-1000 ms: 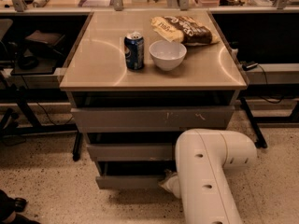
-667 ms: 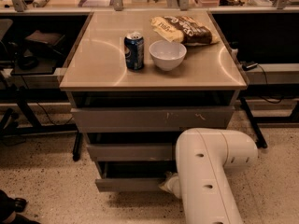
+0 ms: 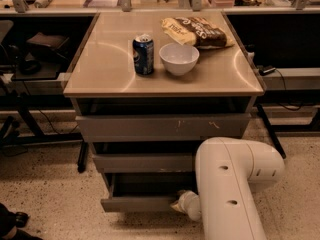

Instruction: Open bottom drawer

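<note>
Three grey drawer fronts, plain grey handleless bottom drawer (image 3: 140, 203) lowest and pulled partly out, white robot arm (image 3: 230, 184) with pale end effector (image 3: 181, 204) at that drawer's right front end, open or closed cannot be told, beige counter (image 3: 220, 74) above the drawer, carrying a blue soda can (image 3: 143, 55) and a white bowl (image 3: 179, 59)

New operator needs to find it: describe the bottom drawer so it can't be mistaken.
Find the beige-topped cabinet holding a blue can and white bowl. Of its three grey drawer fronts, take the lowest, nearest the floor: the bottom drawer. It looks narrowest, is pulled partly out, and has the gripper at its right end.
</note>
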You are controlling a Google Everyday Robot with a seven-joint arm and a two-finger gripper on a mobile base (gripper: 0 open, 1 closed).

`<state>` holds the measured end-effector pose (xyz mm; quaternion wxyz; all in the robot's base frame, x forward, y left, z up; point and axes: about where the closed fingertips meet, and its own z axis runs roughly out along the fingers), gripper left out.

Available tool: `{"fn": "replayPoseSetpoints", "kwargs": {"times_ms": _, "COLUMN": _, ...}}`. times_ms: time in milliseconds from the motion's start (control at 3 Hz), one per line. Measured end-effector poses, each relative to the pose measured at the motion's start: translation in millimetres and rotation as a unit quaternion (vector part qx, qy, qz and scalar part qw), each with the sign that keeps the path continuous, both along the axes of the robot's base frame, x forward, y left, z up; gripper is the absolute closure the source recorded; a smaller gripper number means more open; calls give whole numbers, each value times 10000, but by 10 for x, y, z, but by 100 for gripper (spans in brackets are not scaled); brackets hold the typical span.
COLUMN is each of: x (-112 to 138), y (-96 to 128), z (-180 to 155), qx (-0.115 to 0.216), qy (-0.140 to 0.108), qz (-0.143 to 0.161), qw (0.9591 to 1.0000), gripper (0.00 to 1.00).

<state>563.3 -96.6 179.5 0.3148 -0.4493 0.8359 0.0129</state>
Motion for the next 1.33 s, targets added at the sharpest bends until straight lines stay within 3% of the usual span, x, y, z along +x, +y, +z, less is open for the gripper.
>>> {"fn": "replayPoseSetpoints", "kwargs": {"times_ms": 1333, "x": -293, "y": -43, "z": 34, "qx": 21, "qy": -153, "qz": -79, "qw": 9998, "gripper": 100}}
